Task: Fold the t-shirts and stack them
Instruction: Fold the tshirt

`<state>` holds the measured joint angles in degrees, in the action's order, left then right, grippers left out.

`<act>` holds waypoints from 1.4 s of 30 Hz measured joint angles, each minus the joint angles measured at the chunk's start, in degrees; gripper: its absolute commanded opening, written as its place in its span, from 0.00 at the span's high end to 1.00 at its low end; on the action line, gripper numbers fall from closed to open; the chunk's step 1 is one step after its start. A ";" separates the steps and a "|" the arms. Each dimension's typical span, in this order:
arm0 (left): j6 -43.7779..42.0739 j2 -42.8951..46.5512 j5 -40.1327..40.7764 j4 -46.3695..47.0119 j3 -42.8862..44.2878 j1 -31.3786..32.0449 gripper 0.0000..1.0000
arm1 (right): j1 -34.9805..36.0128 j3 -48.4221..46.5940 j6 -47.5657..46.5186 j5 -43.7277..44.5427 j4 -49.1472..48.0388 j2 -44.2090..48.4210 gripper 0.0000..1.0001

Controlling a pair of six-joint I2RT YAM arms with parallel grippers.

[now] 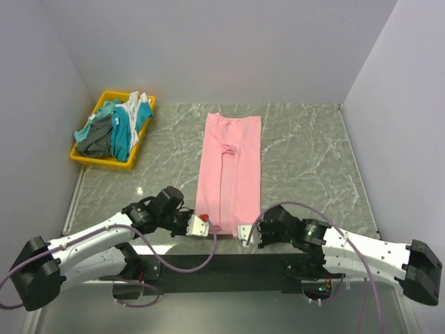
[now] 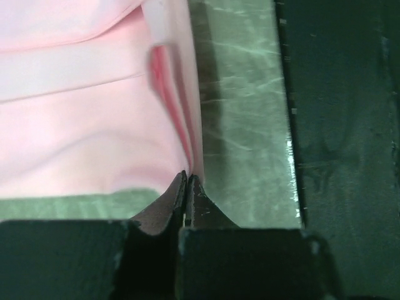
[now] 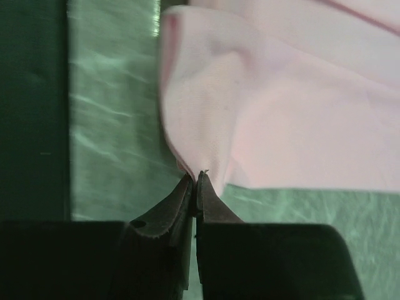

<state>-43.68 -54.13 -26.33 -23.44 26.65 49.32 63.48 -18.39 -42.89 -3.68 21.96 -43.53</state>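
Pink t-shirt (image 1: 229,167) hem pinched: left tool (image 2: 187,179), right tool (image 3: 195,178).

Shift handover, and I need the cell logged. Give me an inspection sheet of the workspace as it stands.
Surface: grey marbled table, with a black strip along its near edge.
Job's things: pink t-shirt folded lengthwise into a long strip, lying mid-table; yellow bin at far left holding a heap of unfolded shirts.
Clutter: nothing seen.
End effectors: left end effector and right end effector are each shut on a near corner of the pink t-shirt.
Cables: cables loop beside both arms.
Surroundings: plain white walls on three sides.
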 measured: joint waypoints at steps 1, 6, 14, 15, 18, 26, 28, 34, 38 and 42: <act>-0.02 -0.50 -0.55 -0.44 0.85 -1.49 0.99 | -2.34 -0.66 -0.61 -0.52 0.00 -0.66 1.00; -0.68 -5.75 -1.53 -0.85 6.12 -8.07 0.99 | -13.05 -6.93 -4.70 -2.27 -0.83 -6.64 1.00; -4.31 -17.68 -1.86 1.60 15.30 -16.02 0.99 | -23.98 -16.17 -12.07 -5.62 -4.70 -19.30 1.00; -5.14 -19.30 -1.88 2.12 16.52 -17.03 0.99 | -25.11 -17.31 -12.83 -6.10 -5.16 -20.96 1.00; -7.26 -23.41 -1.90 3.04 19.87 -19.45 0.99 | -28.13 -20.39 -15.10 -7.50 -6.45 -25.40 1.00; -12.31 -33.86 -1.92 5.44 29.68 -23.41 0.99 | -34.75 -30.88 -19.37 -10.54 -8.76 -37.57 1.00; -13.14 -36.94 -1.95 6.01 32.41 -24.22 0.99 | -36.17 -33.03 -20.17 -11.08 -8.98 -40.06 1.00; -15.15 -44.24 -1.95 6.56 38.86 -26.36 0.98 | -38.88 -38.84 -21.79 -12.26 -9.11 -46.47 1.00; -15.85 -47.43 -1.95 6.73 41.83 -27.23 0.97 | -39.54 -40.94 -22.38 -12.63 -9.18 -49.13 1.00; -16.65 -49.59 -1.97 6.91 43.25 -27.58 0.96 | -39.89 -41.64 -22.71 -12.72 -9.16 -51.10 1.00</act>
<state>-60.34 -103.72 -28.29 -16.53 69.91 21.74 23.59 -60.03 -65.60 -16.40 12.80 -94.63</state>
